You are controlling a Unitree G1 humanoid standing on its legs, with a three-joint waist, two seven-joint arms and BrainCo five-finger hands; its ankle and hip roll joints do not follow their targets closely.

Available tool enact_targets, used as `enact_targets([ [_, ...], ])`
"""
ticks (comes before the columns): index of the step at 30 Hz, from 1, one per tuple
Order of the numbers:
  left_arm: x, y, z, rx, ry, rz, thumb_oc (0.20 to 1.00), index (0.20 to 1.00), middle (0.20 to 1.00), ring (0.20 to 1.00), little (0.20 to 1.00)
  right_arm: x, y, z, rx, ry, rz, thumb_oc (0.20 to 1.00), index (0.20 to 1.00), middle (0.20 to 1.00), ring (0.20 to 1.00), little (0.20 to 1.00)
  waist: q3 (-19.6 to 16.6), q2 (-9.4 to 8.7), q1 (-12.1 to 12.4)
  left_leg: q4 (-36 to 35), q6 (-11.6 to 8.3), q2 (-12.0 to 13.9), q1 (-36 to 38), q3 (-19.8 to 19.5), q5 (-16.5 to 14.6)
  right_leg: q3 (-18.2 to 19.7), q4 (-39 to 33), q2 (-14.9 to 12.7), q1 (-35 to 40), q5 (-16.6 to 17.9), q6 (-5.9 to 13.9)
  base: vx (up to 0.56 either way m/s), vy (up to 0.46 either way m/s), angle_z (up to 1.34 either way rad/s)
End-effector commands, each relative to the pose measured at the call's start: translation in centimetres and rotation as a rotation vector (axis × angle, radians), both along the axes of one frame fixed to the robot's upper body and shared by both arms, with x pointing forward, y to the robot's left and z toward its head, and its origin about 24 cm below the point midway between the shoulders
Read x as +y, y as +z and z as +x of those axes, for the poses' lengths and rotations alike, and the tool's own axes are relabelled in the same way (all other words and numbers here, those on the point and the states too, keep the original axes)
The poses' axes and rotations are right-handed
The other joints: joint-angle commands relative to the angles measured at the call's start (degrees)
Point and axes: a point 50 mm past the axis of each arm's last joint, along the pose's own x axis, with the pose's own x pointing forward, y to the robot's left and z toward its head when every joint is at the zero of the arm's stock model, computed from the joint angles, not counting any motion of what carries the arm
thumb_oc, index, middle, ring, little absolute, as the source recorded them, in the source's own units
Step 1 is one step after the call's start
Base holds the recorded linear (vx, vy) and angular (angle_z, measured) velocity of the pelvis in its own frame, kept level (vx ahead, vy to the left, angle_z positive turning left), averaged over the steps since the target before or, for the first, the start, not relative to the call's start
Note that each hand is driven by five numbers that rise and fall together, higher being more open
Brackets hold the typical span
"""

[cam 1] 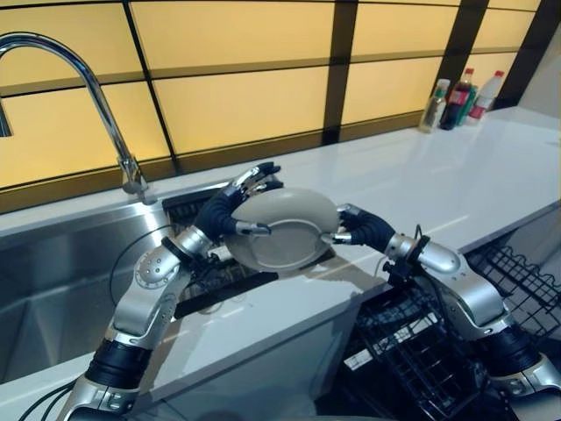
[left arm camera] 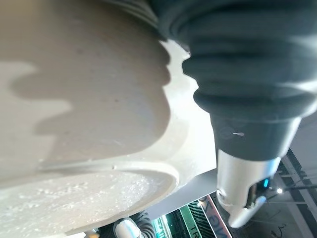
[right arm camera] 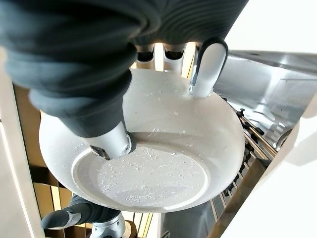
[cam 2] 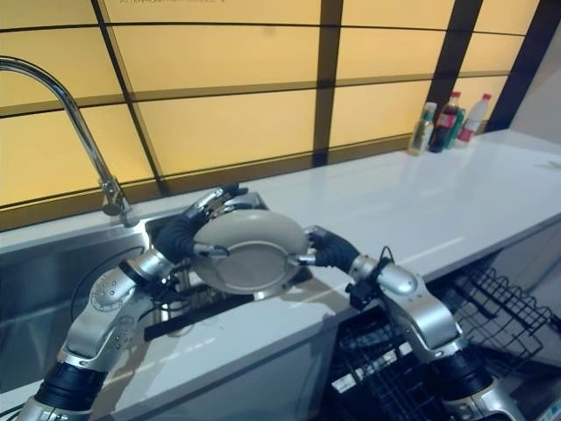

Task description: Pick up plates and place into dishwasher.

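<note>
At centre frame in the left eye view, a grey plate (cam 1: 285, 230) hangs tilted above the counter (cam 1: 456, 189) edge, beside the sink (cam 1: 53, 281), clasped by both the left hand (cam 1: 230, 210) and right hand (cam 1: 358, 230). Both wrist views reveal water droplets on its face; the dishwasher rack (cam 1: 412, 342) sits lower right.

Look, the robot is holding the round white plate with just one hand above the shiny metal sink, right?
Not quite. Both hands hold the round white plate: the left hand and the right hand grip opposite edges, as the left eye view shows. It is above the shiny metal sink.
</note>
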Motion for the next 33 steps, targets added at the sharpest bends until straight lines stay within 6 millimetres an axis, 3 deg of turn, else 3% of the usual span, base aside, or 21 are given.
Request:
enact_targets([
  [1,0.5,0.3,0.9,-0.007,0.031,-0.081,1.000,1.000,1.000,1.000,1.000,-2.0,4.6,1.3,-0.229,-0.125,0.062,0.200,0.200,0.200,0.200,0.200,-2.35,-1.50,-0.56,0.29,1.63,-1.87,-0.32,0.23,-6.23,-2.79,0.25,-1.11,-2.10,-2.26,2.81,-0.05,-0.018,-0.07],
  [9,1.6,0.5,1.2,-0.011,0.093,-0.129,1.000,1.000,1.000,1.000,1.000,-4.7,6.5,1.6,-0.340,-0.283,0.000,0.200,0.200,0.200,0.200,0.200,-2.11,-1.86,-1.72,0.86,1.45,-1.64,-0.20,1.29,-6.74,-1.72,0.25,-0.61,-2.38,-2.26,2.59,-0.05,-0.022,-0.05],
  [16,3.8,0.8,1.0,-0.026,0.180,-0.154,1.000,1.000,1.000,1.000,1.000,-9.8,9.4,1.1,-0.506,-0.601,-0.097,0.200,0.200,0.200,0.200,0.200,-2.02,-1.93,-3.60,0.97,1.44,-1.54,-0.24,2.38,-7.12,-0.10,0.25,0.04,-3.11,-2.08,2.47,-0.03,-0.016,-0.10],
  [20,4.8,0.9,0.8,-0.027,0.216,-0.161,1.000,1.000,1.000,1.000,1.000,-12.0,9.8,0.2,-0.533,-0.700,-0.125,0.200,0.200,0.200,0.200,0.200,-2.05,-1.94,-4.54,0.82,1.48,-1.52,-0.37,3.09,-7.15,0.73,0.25,0.20,-3.69,-1.89,2.53,-0.02,-0.016,-0.20],
  [26,6.2,0.6,0.7,-0.024,0.264,-0.161,1.000,1.000,1.000,1.000,1.000,-15.1,8.3,-1.3,-0.492,-0.861,-0.160,0.200,0.200,0.200,0.200,0.200,-2.07,-1.71,-6.23,0.33,1.74,-1.66,-0.38,4.34,-7.18,2.10,0.25,0.43,-4.67,-1.49,2.68,0.00,-0.018,-0.12],
  [33,8.3,0.4,0.1,-0.027,0.339,-0.165,1.000,1.000,1.000,1.000,1.000,-18.7,4.2,-3.7,-0.372,-1.102,-0.208,0.200,0.200,0.200,0.200,0.200,-1.84,-0.98,-8.14,0.07,2.17,-1.94,-0.73,5.59,-7.49,3.72,0.25,0.81,-6.00,-1.02,2.96,0.01,-0.022,-0.12],
])
